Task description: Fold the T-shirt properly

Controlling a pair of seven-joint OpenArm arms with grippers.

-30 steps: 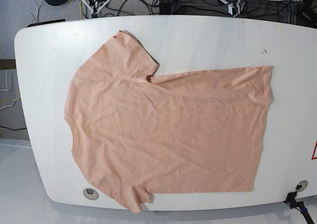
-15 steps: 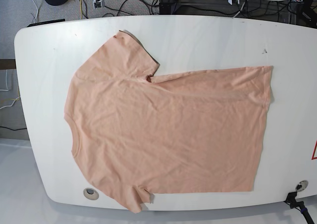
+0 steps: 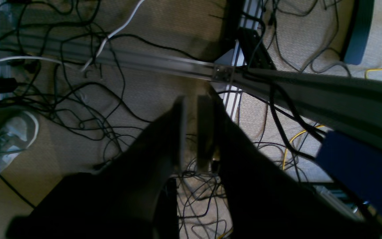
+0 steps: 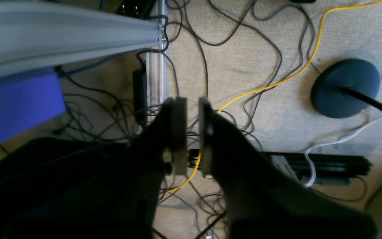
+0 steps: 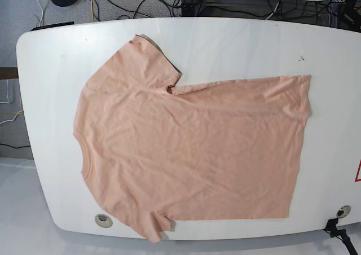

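The peach-pink T-shirt [image 5: 186,148] lies spread flat on the white table [image 5: 237,46], neck toward the base view's left, hem toward its right; the left gripper [image 3: 191,129] and right gripper [image 4: 192,132] hang over cabled floor (off the table), each nearly closed with a narrow gap, holding nothing.

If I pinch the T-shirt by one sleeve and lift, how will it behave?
Probably floppy: the T-shirt lies flat with soft wrinkles, so it should drape and sag. Likely light, being thin cloth. It may drag across the smooth white table rather than stay put.
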